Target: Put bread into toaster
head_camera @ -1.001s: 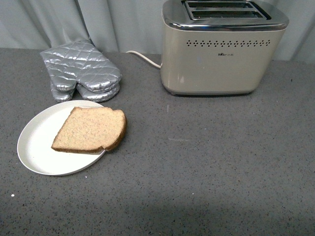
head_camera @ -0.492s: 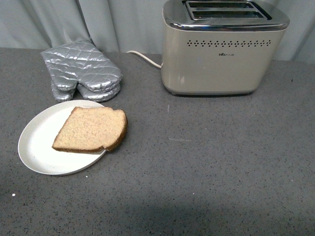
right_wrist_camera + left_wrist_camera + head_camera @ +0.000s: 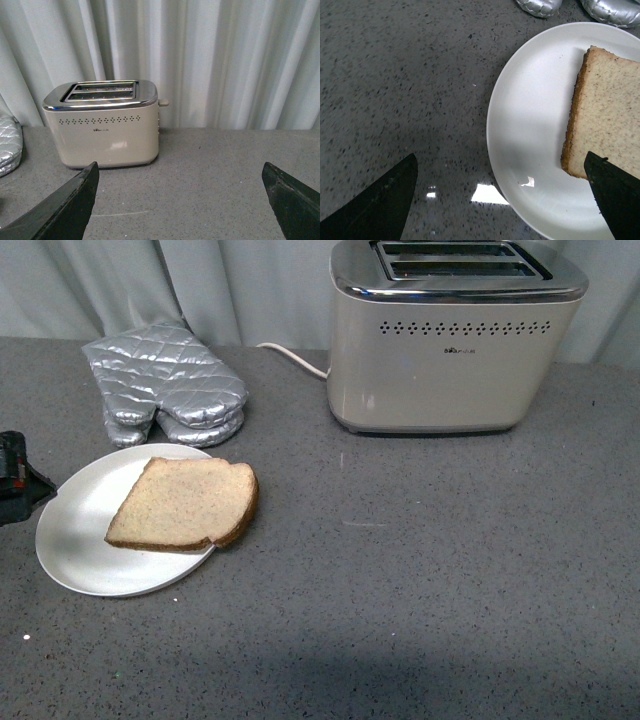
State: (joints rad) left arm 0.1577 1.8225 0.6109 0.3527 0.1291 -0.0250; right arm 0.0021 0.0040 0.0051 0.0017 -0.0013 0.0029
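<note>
Well, the grey counter (image 3: 420,570) carries everything. The toaster (image 3: 455,340) stands well apart from the plate (image 3: 70,540), and the front view cuts off its far edge. Silver oven mitts (image 3: 165,380) lie just behind the plate. The bread (image 3: 185,502) lies flat on the plate, one corner overhanging the rim. The left gripper (image 3: 500,165), mostly cut off in the front view, hangs over the plate's rim with its jaws wide apart, and one finger hides a corner of the bread. The right gripper (image 3: 179,167) is likewise spread, holding nothing.

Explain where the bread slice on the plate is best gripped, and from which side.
The bread lies flat; its rounded end overhangs the plate rim on the toaster side. Probably grip that end, coming in low from there, so one finger slips underneath.
</note>
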